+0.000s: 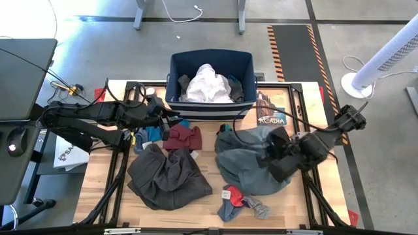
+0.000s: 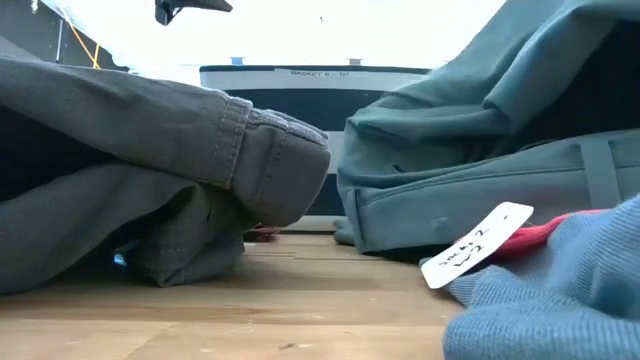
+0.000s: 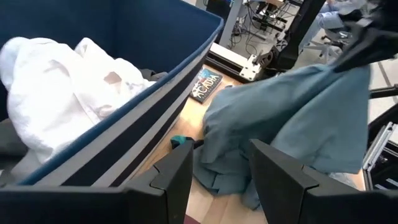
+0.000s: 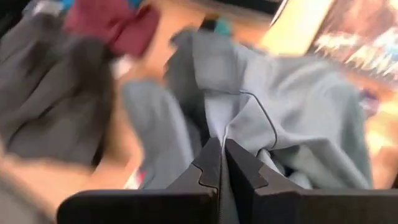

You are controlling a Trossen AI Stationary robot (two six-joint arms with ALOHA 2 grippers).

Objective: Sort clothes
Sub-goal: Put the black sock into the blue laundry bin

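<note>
Grey-green shirt fabric is pinched between the right gripper's closed fingers. Left gripper, fingers spread, hovers beside the navy bin.

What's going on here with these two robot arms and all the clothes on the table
The robot is sorting clothes. The right gripper is pinched shut on the grey-green shirt, lifting a fold of it off the table. The left gripper is open and empty beside the navy bin, which already holds a white garment. The dark grey-brown trousers, a maroon piece, a blue piece and the small socks lie on the table.
</note>
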